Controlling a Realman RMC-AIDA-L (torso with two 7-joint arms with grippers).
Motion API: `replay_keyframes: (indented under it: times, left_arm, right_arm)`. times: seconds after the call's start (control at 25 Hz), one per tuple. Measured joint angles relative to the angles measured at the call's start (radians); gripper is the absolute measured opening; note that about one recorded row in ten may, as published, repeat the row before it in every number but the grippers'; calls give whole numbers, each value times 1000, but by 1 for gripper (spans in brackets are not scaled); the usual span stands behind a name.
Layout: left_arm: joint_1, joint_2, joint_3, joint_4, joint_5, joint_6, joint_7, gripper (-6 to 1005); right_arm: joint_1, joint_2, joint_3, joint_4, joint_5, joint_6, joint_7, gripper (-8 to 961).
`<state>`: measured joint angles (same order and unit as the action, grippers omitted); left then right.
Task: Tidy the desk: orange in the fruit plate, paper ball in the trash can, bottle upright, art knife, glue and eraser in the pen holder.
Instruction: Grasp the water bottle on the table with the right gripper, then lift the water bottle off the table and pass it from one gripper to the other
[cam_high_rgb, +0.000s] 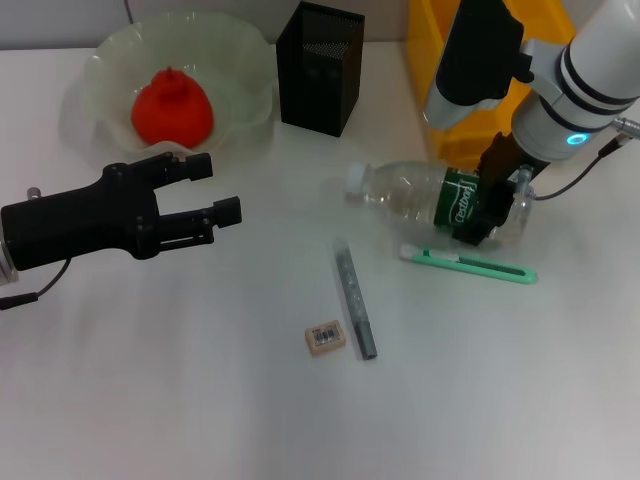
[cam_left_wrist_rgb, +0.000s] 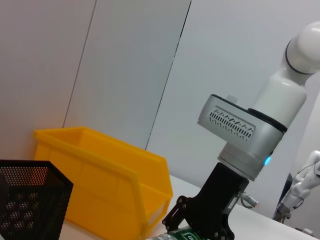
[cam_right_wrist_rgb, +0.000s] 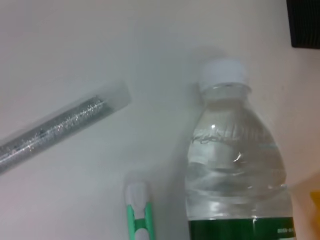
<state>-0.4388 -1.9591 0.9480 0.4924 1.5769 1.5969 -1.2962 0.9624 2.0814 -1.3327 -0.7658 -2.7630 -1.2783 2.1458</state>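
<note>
At eleven o'clock on the white counter (cam_high_rgb: 180, 400), the orange fruit (cam_high_rgb: 171, 108) lay in its frosted plate (cam_high_rgb: 100, 70). At three o'clock the right gripper (cam_high_rgb: 492, 205) clenched the toppled clear plastic bottle (cam_high_rgb: 420, 190); the left gripper (cam_high_rgb: 215, 190) hung released. Knife, glue and eraser remained out.

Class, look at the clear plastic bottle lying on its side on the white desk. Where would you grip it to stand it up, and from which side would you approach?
Grip the clear plastic bottle across its round body at the green label, coming down from above. It lies flat, white cap pointing toward the robot's left, so the sides are free. The right gripper is already there; the left gripper hovers open near the fruit plate.
</note>
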Motion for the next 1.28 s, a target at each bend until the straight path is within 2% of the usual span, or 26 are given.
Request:
replay_keyframes:
  times: [0.4, 0.72, 0.92, 1.04, 1.08, 1.12, 1.24, 1.28]
  left_arm:
    - [0, 0, -9, 0, -1, -1, 0, 835]
    - [-5, 1, -13, 0, -1, -5, 0, 835]
    - [-7, 2, -57, -2, -3, -7, -3, 835]
    - [-5, -1, -118, -8, -3, -8, -19, 835]
    - [-4, -5, -151, -9, -3, -6, -24, 835]
    - [-4, -5, -151, -9, -3, -6, -24, 835]
    - [-1, -24, -215, -9, -3, 11, -25, 835]
    - [0, -32, -236, -9, -3, 18, -25, 835]
  right_arm:
    - [-19, 1, 5, -55, 16, -18, -21, 770]
    - [-47, -2, 7, -123, 108, -57, -59, 769]
    - [-114, -4, 13, -235, 194, -84, -89, 770]
    - [-153, -4, 50, -285, 269, -85, -124, 770]
    - [-179, -4, 108, -301, 348, -86, -174, 770]
    - [-179, -4, 108, -301, 348, -86, -174, 770]
    - [-216, -5, 173, -305, 484, -92, -260, 769]
    - [-242, -5, 206, -297, 583, -105, -325, 769]
